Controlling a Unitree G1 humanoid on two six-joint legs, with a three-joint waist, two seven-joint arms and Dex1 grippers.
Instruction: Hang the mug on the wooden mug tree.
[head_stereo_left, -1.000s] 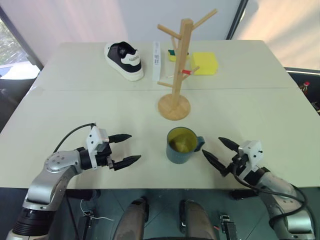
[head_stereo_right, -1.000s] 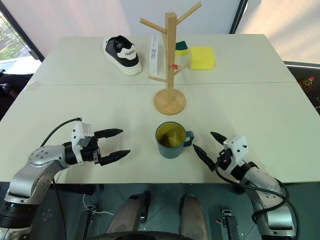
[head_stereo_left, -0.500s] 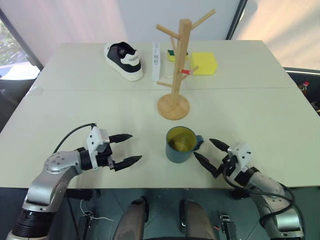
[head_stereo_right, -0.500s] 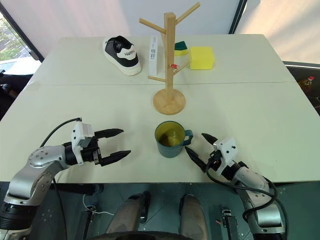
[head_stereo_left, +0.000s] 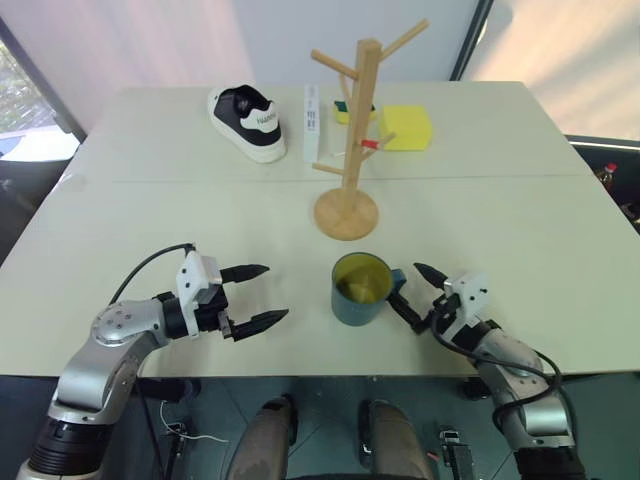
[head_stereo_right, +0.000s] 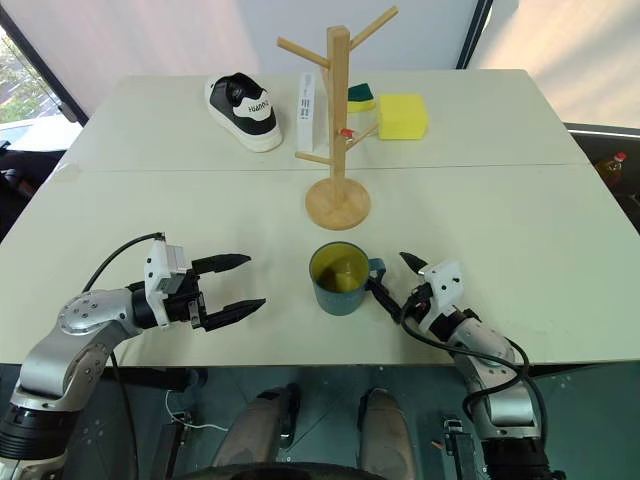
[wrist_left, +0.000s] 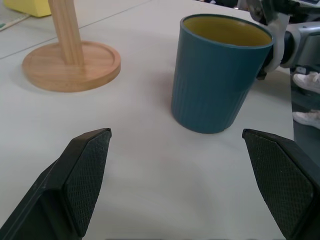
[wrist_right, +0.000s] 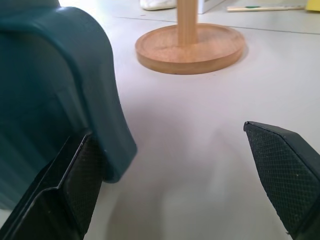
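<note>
I see the dark teal-blue cylindrical mug with its yellow-green inside standing upright on the pale desk, near the front edge, its loop handle pointing to three o'clock. The light wooden mug tree, a round disc base with an upright post and angled pegs, stands at twelve o'clock from the mug, a little apart from it. My right pincer sits at three o'clock of the mug with its black fingers spread wide on either side of the handle; it grips nothing, and I cannot tell if the near finger touches the handle. My left pincer hovers at nine o'clock of the mug, well apart from it, fingers wide open and empty. At the far side of the desk lie a black-and-white sneaker, a white flat box and a yellow sponge block
</note>
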